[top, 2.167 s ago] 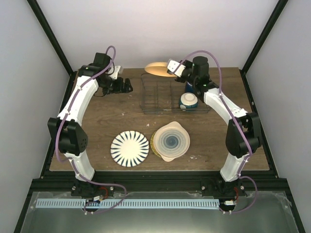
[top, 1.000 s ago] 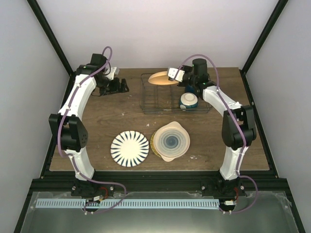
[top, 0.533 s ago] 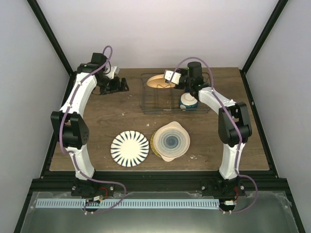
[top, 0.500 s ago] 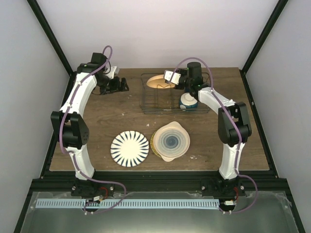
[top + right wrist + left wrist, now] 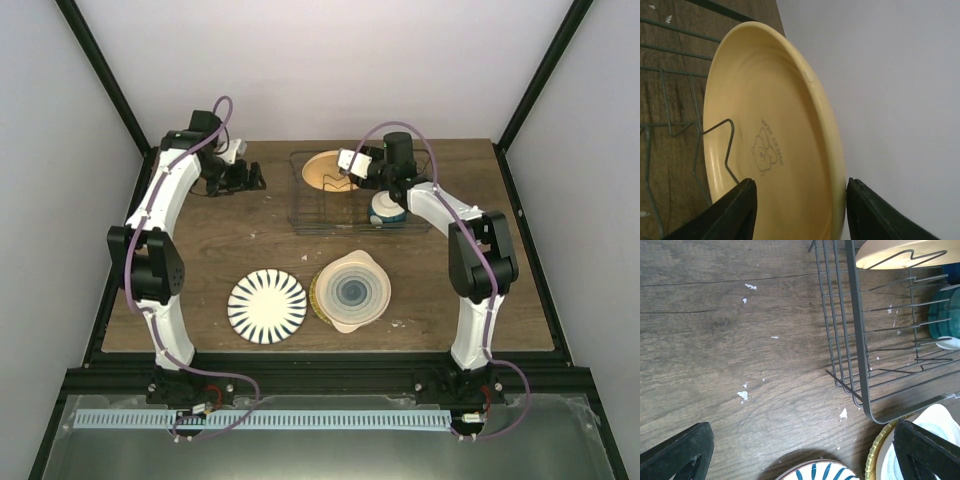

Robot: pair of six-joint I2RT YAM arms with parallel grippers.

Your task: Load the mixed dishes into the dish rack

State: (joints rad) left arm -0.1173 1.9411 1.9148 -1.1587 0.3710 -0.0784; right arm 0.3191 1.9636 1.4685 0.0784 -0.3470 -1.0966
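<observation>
Orange-yellow plate (image 5: 322, 168) now lower, inside dish rack (image 5: 856, 340), right tool (image 5: 799, 210) letting go of it, left tool (image 5: 800, 452) spread wide.

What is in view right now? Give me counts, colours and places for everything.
dish rack: 1, dark wire, far middle of the table.
orange-yellow plate: 1, tilted in the rack's far left end, being released by the right gripper.
small bowl: 1, white and blue, inside the rack, right part.
striped plate: 1, white with dark blue rays, flat on the table, near middle.
cream plate: 1, grey-blue rings, just right of the striped plate, lying on a yellow-rimmed dish.
table: 1, dark wood.
left gripper: open, empty, left of the rack.
right gripper: opening around the orange-yellow plate.
</observation>
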